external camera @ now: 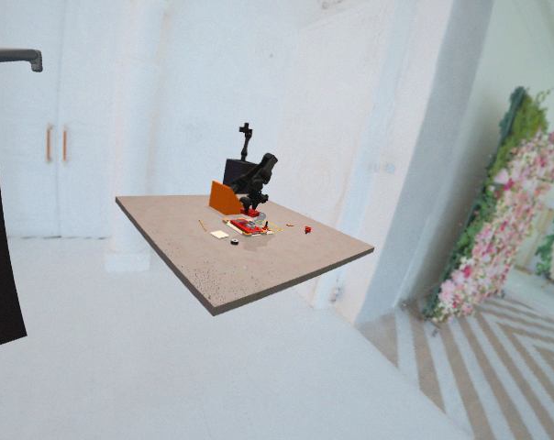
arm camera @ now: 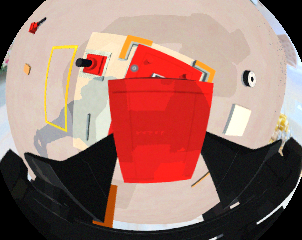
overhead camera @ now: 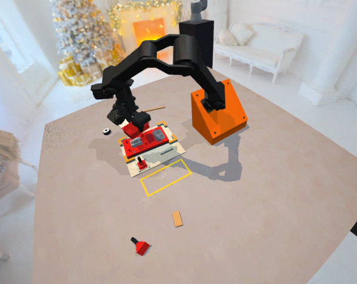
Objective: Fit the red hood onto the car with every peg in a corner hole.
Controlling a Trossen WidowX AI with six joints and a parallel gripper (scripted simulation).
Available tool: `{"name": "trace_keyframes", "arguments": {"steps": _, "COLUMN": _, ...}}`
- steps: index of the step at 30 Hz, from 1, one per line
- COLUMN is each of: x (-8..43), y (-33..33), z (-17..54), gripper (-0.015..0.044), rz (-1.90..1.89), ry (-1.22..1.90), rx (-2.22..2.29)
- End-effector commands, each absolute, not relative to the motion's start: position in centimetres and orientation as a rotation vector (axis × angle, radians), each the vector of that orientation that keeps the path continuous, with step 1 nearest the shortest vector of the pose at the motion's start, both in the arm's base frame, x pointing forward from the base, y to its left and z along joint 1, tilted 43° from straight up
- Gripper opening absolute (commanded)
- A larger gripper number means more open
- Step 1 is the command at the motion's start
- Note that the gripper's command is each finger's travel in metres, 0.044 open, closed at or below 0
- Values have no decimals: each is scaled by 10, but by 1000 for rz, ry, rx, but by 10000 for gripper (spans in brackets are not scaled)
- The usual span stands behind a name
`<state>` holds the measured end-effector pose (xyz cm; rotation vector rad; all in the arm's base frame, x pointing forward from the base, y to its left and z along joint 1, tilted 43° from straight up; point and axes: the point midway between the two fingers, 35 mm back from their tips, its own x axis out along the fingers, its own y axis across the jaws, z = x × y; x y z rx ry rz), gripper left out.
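The red hood (overhead camera: 135, 130) (external camera: 252, 213) (arm camera: 161, 130) is held above the table, its flat face toward the wrist camera. My gripper (overhead camera: 132, 124) (arm camera: 159, 135) is shut on it, one black finger at each side. The red chassis (overhead camera: 151, 145) (external camera: 241, 225) (arm camera: 166, 64) sits between orange corner brackets of the cream jig board (overhead camera: 130, 171) (arm camera: 103, 42). The hood is above and beside its rear edge in the top view, turned at an angle to it in the wrist view. The grey engine block (overhead camera: 136, 141) is on the deck. The pegs and corner holes are too small or hidden to tell.
A red piece with a black stem (overhead camera: 141, 165) (arm camera: 95, 65) stands on the board; a similar piece (overhead camera: 142, 247) lies farther off. Also there are a wheel (overhead camera: 106, 131) (arm camera: 249, 78), a cream block (external camera: 218, 234) (arm camera: 237, 120), a wooden block (overhead camera: 177, 219) and the orange arm mount (overhead camera: 233, 113).
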<state>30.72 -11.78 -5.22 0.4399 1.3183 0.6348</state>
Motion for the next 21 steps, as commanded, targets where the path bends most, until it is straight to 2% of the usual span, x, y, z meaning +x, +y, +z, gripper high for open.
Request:
{"name": "trace_keyframes", "arguments": {"steps": 1, "x": 314, "y": -118, "z": -52, "gripper": 0, "rz": 581, "ry": 1347, "rx": 514}}
{"name": "trace_keyframes", "arguments": {"steps": 21, "x": 329, "y": -120, "z": -51, "gripper": 0, "rz": 387, "ry": 1439, "rx": 751}}
